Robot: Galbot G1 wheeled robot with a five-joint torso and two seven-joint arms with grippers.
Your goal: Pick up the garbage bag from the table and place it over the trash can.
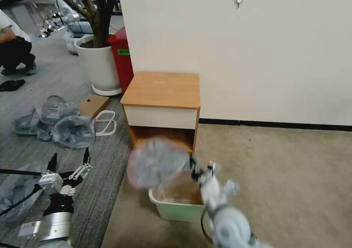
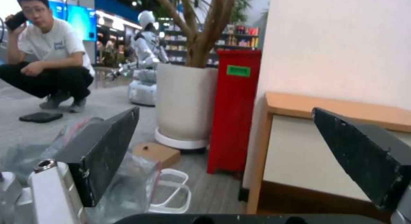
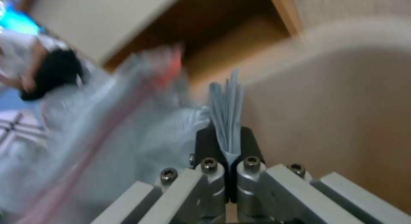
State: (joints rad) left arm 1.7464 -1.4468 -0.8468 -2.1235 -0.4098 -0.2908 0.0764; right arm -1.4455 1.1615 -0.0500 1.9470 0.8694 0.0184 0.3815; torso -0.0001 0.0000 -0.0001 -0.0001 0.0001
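Garbage bag (wrinkly, translucent) pinched in right pincer above trash can; left pincer spread.

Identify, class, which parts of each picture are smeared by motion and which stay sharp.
Head view: garbage bag and right claw smeared; table sharp. Right wrist view: bag and trash can blurred. Left wrist view: left claw crisp.

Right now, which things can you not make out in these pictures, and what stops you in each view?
- Head view: the garbage bag is smeared by motion, so its mouth is unclear; it covers part of the trash can rim.
- Right wrist view: the right gripper pinches a bag fold; the rest is blurred.
- Left wrist view: the left gripper, fingers apart, blocks part of the table.
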